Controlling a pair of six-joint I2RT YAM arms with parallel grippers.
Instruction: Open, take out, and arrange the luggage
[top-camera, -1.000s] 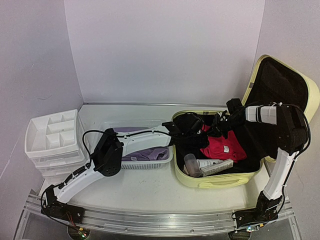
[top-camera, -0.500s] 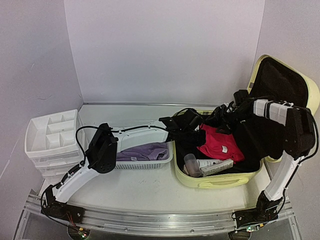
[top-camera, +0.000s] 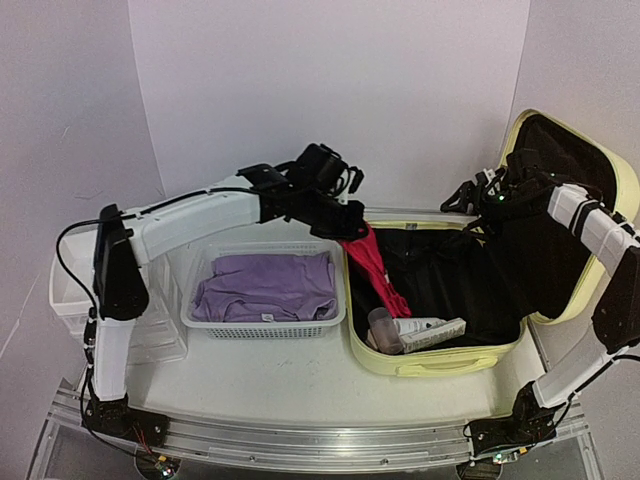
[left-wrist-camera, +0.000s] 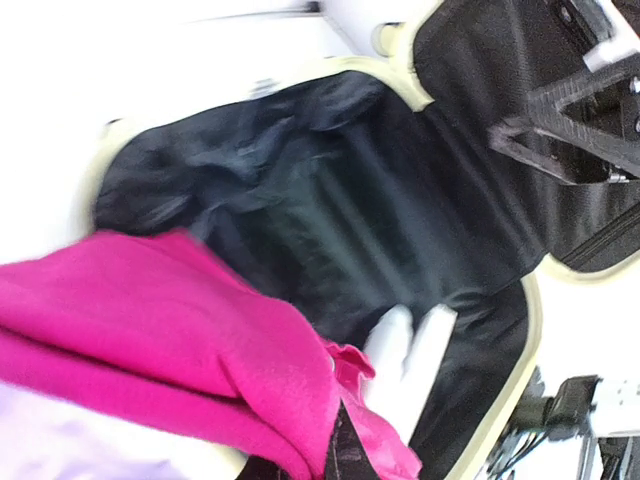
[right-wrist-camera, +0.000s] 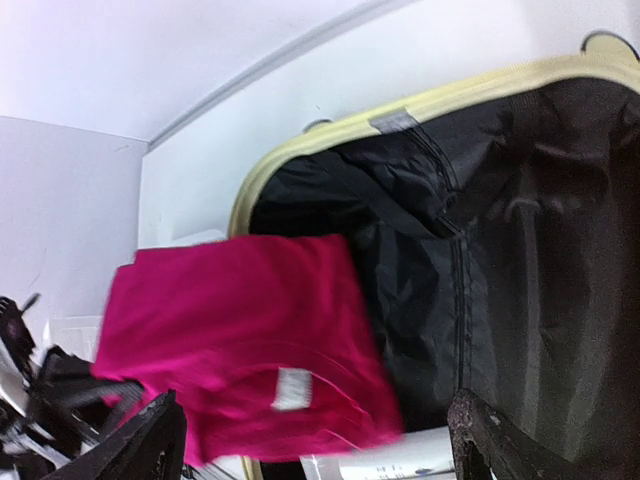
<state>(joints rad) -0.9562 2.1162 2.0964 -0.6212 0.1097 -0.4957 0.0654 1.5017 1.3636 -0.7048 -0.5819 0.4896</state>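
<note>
Top external: luggage (top-camera: 432, 362) lies open at right, lid (top-camera: 565, 165) up. Left gripper (top-camera: 350, 231) pinches red shirt (top-camera: 377, 272), hanging over its left rim. Right gripper (top-camera: 462, 197) spread wide, empty, near the lid

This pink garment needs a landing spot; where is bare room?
Bare table runs in front of the mesh basket and suitcase; the suitcase's rear lining is free. Crowded: a purple garment fills the basket, toiletries line the suitcase's front wall, and the left hand holds the pink garment over its basket-side rim.
</note>
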